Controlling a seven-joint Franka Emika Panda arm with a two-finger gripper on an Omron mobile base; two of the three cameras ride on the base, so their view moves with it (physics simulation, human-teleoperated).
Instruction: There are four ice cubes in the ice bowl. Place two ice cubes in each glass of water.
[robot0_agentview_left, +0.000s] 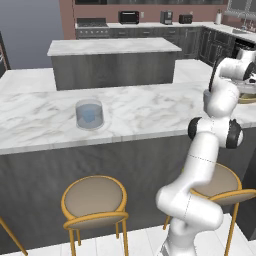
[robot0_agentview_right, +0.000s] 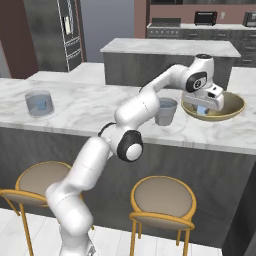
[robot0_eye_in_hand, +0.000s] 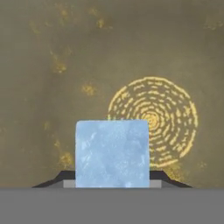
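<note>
Pincer (robot0_agentview_right: 202, 111) lowered into the ice bowl (robot0_agentview_right: 235, 107) at the right end of the marble desk (robot0_agentview_right: 100, 107). In the hand view an ice cube (robot0_eye_in_hand: 112, 153) sits between the fingertips (robot0_eye_in_hand: 65, 178), touching both: pinched. One glass (robot0_agentview_right: 165, 111) just left of the bowl; the other glass (robot0_agentview_left: 89, 114) well apart, far left, pale blue inside it.

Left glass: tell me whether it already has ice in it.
Yes: the left glass stands upright with pale blue ice inside. How many cubes, cannot tell.
</note>
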